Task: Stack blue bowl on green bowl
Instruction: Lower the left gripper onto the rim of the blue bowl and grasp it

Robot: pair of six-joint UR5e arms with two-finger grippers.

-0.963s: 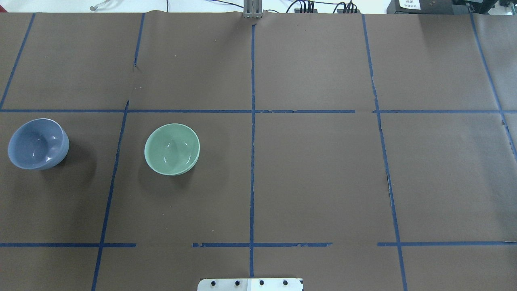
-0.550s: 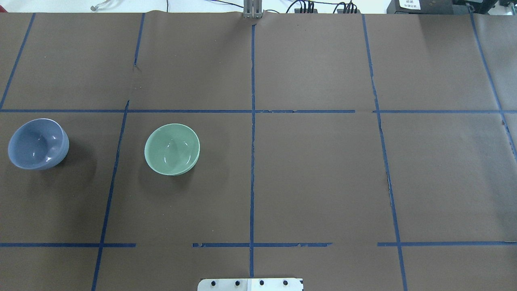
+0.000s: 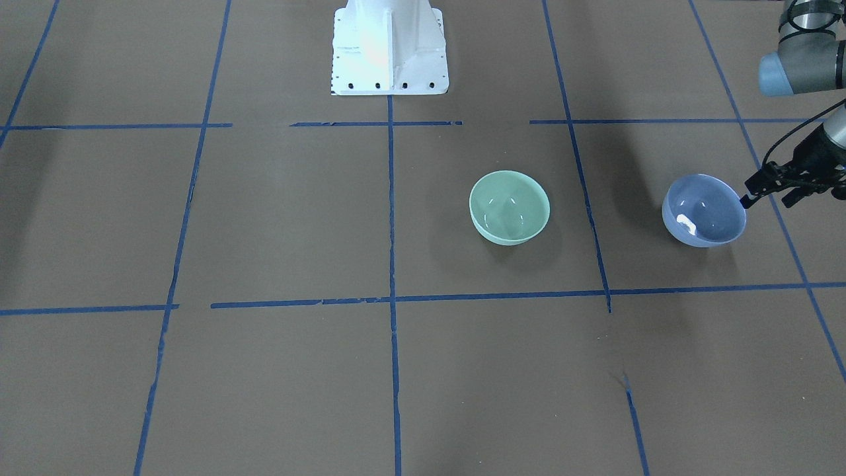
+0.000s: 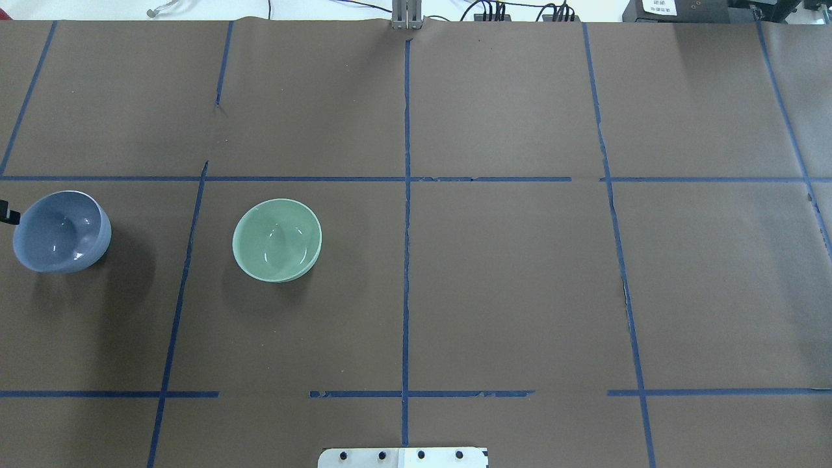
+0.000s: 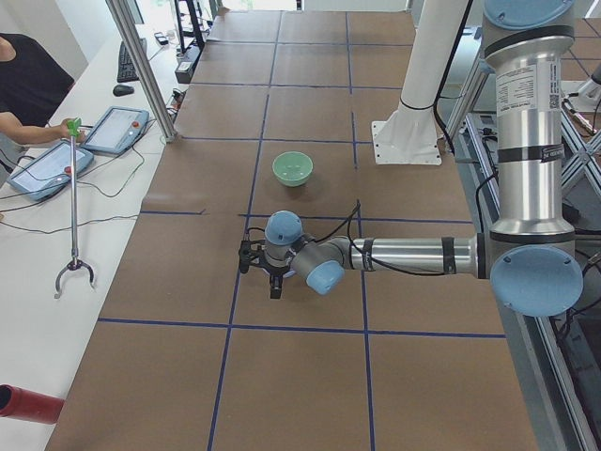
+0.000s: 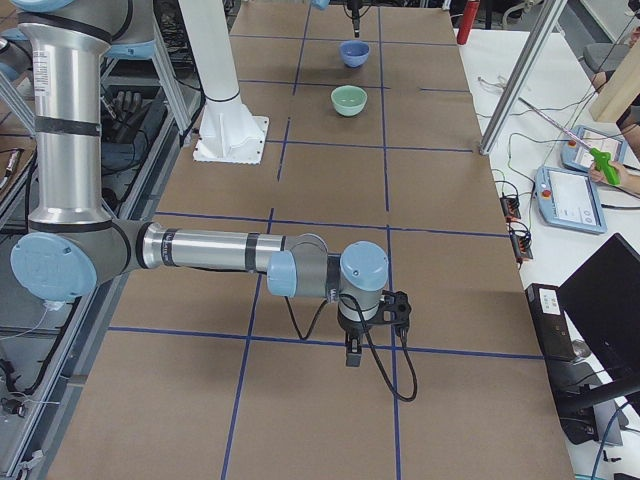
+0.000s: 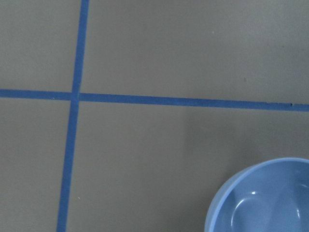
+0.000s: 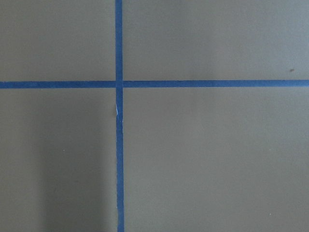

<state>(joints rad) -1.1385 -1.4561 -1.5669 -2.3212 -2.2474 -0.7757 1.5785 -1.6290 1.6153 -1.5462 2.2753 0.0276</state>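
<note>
Compared with a second ago, one thing is new in the overhead view: a dark fingertip [image 4: 5, 213] of the left tool [image 3: 767, 197] pokes in at the view's left edge, right at the outer rim of the blue bowl [image 4: 62, 231]. Neither bowl has shifted. The blue bowl stands upright on the brown tabletop [image 4: 507, 292] in the same taped square, and the green bowl [image 4: 277, 240] stands upright one square over, well apart from it with a blue tape line between them. In the front-facing view the left tool hangs low at the blue bowl's outer side, its two black fingers spread apart and released, one tip at the rim, nothing gripped. Its wrist camera catches part of the blue bowl's rim in the lower right corner. Inside each bowl only smooth glaze and light glints show. The right tool [image 6: 375, 322] hovers over bare tabletop far from both bowls, and it is released.
</note>
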